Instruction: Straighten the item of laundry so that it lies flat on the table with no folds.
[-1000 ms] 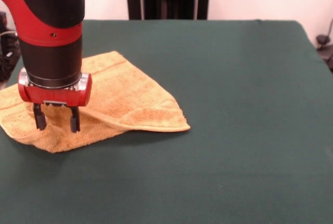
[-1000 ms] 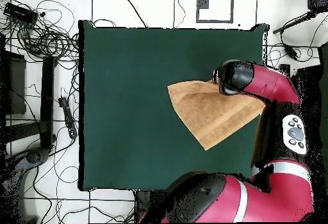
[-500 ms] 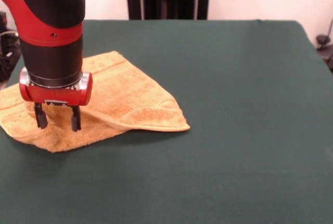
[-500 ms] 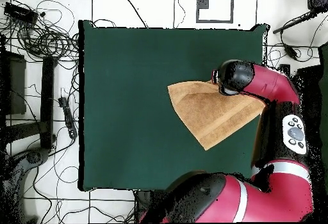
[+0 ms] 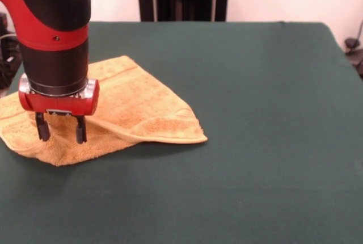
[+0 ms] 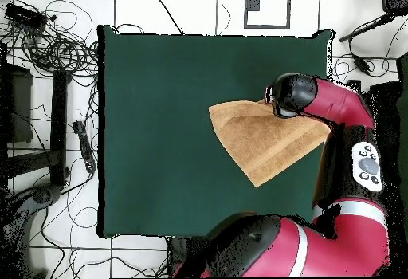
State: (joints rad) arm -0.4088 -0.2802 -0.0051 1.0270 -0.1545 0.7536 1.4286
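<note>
Poised low over the folded golden-orange towel (image 5: 122,110), gripper (image 5: 59,134) spread apart and empty, tips just above the terry near the doubled front edge, apparently lined up to pinch a layer and peel it back. Lying toward one side of the dark green table (image 5: 255,113), roughly triangular seen from overhead, clearly not yet flat. Beyond the felt, pale floor strewn with cables (image 6: 56,45).
</note>
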